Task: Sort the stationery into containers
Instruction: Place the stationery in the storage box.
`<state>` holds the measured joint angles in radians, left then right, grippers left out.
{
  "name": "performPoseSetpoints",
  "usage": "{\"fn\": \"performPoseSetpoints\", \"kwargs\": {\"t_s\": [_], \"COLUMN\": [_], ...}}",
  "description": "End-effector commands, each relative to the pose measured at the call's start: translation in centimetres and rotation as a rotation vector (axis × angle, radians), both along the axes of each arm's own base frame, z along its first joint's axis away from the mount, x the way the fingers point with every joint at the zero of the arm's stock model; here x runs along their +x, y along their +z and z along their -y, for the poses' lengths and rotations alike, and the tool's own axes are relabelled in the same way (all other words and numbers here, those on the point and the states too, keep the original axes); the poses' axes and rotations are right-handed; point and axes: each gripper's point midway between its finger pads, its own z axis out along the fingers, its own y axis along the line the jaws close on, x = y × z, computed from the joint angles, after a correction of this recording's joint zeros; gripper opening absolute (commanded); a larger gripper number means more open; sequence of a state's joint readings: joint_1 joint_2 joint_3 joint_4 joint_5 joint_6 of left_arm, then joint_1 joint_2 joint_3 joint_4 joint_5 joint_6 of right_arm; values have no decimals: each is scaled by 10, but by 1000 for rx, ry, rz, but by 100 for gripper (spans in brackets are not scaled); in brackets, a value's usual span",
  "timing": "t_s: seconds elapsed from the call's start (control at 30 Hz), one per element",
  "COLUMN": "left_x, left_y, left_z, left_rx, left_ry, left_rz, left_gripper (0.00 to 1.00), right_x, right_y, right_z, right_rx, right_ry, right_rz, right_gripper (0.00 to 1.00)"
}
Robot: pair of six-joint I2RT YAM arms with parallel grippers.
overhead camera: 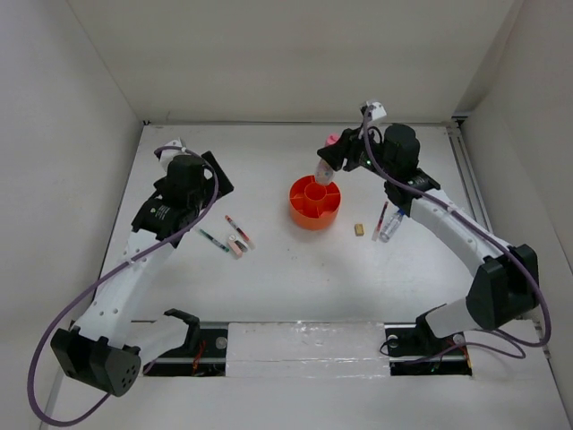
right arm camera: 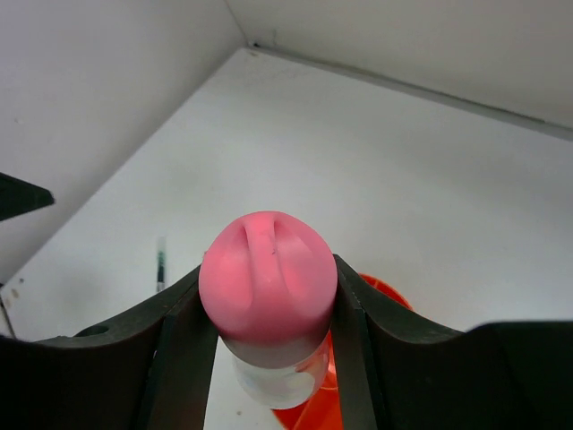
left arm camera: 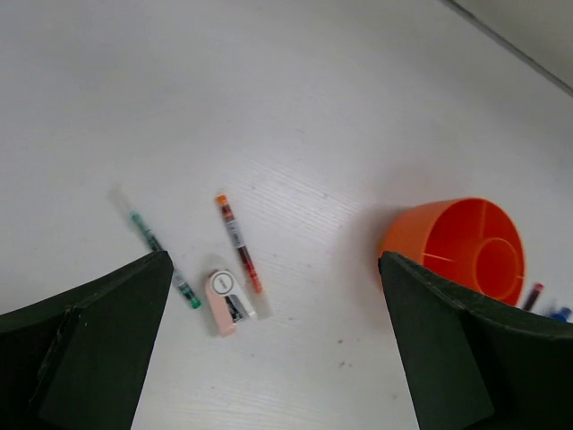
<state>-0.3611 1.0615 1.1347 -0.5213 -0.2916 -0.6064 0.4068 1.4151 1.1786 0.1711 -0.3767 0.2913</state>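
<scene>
Stationery mostly loose on the table [overhead camera: 269, 287], so sorting looks barely begun. Nearest on the left: green pen [overhead camera: 213, 239], eraser [overhead camera: 236, 245] just beside its end, red pen [overhead camera: 238, 229], all flat and close together. About as near on the right: tan block [overhead camera: 359, 229] alone, then clear bottle [overhead camera: 390, 228] and third pen [overhead camera: 383, 215] side by side. Further back, between the two groups: orange organiser [overhead camera: 309, 220], upright, visible compartments bare, probably set mid-table so either arm reaches it. Above its far rim: pink bottle [overhead camera: 326, 165], tilted, cap [right arm camera: 269, 242] up and away, lower end aimed toward the central cup [left arm camera: 497, 260]; whether touching the rim cannot be told. Gripped across the body just under the cap by the right gripper [right arm camera: 268, 269], fingers [right arm camera: 179, 340] pressed to either side, presumably to send the base in first and leave the bottle standing. Not yet let go. Farthest back on the left: left gripper [left arm camera: 274, 256], spread wide, holding nothing, raised well above the table and looking down on the three left items, likely kept high to stay out of the way or to line up on a pen. Calls next for a straighter lowering into the cup before release; risks a topple over the rim if dropped at this slant.
</scene>
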Motion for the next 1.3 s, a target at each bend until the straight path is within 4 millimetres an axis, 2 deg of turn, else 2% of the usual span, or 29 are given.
{"fn": "performPoseSetpoints", "kwargs": {"t_s": [0.0, 0.07, 0.1, 0.13, 0.23, 0.3, 0.33, 0.47, 0.5, 0.63, 0.7, 0.9, 1.27], "left_x": [-8, -5, -6, -6, -6, -6, -7, -6, -6, -8, -6, -8, -6], "left_y": [-12, -11, -15, -15, -16, -16, -20, -19, -19, -23, -21, -19, -17], "left_z": [-24, -25, -26, -26, -26, -27, -26, -24, -24, -23, -22, -20, -14], "left_rx": [34, 33, 55, 63, 71, 80, 79, 78, 78, 84, 88, 82, 73], "left_ry": [120, 128, 116, 111, 106, 100, 93, 80, 80, 66, 62, 41, 7], "left_rz": [-24, -8, -18, -19, -20, -21, -31, -26, -26, -37, -29, -25, -5], "left_gripper": [100, 100, 100, 100, 100, 100, 100, 100, 100, 100, 100, 100, 100], "right_x": [9, 13, 20, 21, 21, 19, 19, 24, 25, 28, 30, 34, 31], "right_y": [5, -12, -14, -25, -36, -33, -43, -57, -52, -63, -59, -61, -82], "right_z": [-2, 1, 5, -2, -8, -13, -16, -20, -20, -23, -23, -22, -29], "right_rx": [-34, -57, -55, -52, -30, 19, 28, 29, 35, 31, 34, 3, -54], "right_ry": [11, -13, -26, 32, 83, 138, 150, 161, 161, 170, 170, 161, 185], "right_rz": [88, 63, 70, 64, 48, 61, 41, 16, 36, 20, 30, 71, 76], "right_gripper": [0, 0, 0, 0, 0, 0, 0, 0, 0, 0, 0, 0, 0]}}
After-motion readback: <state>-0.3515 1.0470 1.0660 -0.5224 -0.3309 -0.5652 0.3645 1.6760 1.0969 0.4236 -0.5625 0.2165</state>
